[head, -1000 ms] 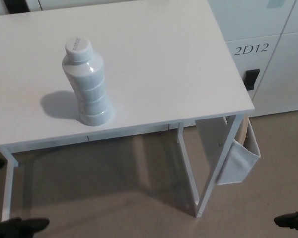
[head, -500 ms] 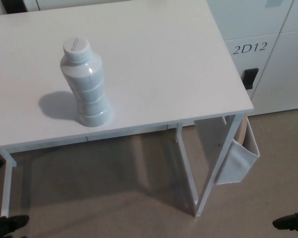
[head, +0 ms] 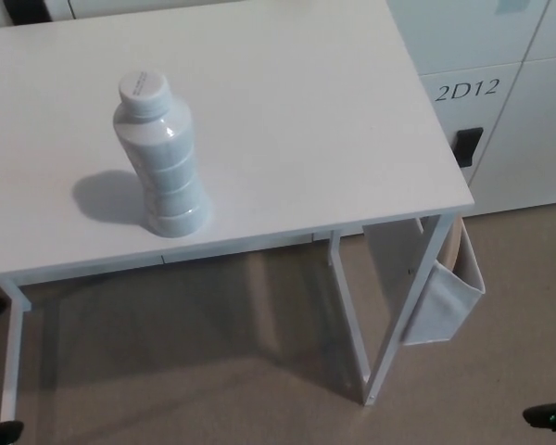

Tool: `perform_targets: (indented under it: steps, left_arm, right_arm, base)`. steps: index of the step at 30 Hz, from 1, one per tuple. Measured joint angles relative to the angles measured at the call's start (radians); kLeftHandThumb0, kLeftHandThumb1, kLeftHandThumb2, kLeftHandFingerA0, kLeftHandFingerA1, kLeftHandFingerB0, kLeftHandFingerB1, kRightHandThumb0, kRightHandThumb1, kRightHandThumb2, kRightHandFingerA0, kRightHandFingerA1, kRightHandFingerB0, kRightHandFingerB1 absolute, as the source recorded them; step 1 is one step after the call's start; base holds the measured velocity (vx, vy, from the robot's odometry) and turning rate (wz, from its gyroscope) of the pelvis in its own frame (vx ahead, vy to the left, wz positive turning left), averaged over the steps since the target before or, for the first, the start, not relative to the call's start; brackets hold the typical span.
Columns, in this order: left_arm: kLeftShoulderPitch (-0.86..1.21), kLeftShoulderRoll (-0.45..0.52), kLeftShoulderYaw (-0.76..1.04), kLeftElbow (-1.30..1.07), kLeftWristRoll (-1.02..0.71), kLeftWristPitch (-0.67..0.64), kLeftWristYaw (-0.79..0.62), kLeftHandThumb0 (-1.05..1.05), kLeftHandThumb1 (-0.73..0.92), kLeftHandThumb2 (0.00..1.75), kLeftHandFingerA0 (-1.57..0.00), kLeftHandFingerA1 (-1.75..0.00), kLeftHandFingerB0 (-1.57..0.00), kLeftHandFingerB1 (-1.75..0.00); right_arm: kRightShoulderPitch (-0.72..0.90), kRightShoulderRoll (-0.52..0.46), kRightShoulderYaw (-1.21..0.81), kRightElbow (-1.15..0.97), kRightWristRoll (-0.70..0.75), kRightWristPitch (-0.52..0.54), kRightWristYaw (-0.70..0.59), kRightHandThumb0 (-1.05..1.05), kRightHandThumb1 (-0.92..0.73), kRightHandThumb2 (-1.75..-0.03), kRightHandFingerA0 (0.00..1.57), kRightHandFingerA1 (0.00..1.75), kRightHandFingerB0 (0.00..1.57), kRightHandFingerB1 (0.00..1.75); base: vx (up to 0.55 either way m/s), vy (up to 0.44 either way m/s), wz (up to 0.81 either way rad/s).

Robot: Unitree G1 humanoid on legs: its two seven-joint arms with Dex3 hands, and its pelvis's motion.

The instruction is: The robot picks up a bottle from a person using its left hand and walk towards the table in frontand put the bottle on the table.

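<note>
Head view, looking down. A white table fills the upper two thirds of the frame, its near edge running from lower left to the right corner. The bottle, pale grey-white with a ribbed body and a white screw cap, stands upright on the tabletop, left of centre and close to the near edge; its shadow falls to its left. Nothing touches the bottle.

The left hand shows only as a dark sliver at the bottom left corner, well apart from the bottle and below the table edge; whether it is open or closed cannot be told. The right hand shows as a small dark shape at the bottom right corner, and its state likewise cannot be told.

A white fabric pouch hangs at the table's right leg frame. Behind, at right, stands a white cabinet marked "2D12", with a black handle below the label. Beige carpet lies under the table. A small dark object at the left edge, possibly a foot, is too cropped to identify.
</note>
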Motion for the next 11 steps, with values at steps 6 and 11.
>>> perform_targets:
  steps: [6, 11]
  left_arm:
    - [-0.01, 0.0, 0.001, 0.019, 0.009, -0.02, 0.026, -0.6, 0.74, 0.62, -0.26, -0.32, -0.2, -0.28]
    - [-0.018, 0.0, 0.005, 0.025, 0.009, -0.026, 0.031, -0.65, 0.56, 0.82, -0.21, -0.45, -0.13, -0.39]
  right_arm:
    - [0.0, 0.0, -0.011, 0.001, 0.004, -0.015, 0.005, -0.72, -0.5, -0.58, 0.71, 0.82, 0.39, 0.68]
    - [-0.001, 0.0, -0.015, 0.001, 0.005, -0.021, 0.008, -0.7, -0.49, -0.58, 0.7, 0.82, 0.41, 0.69]
  base:
    - [0.0, 0.0, 0.0]
    - [0.0, 0.0, 0.0]
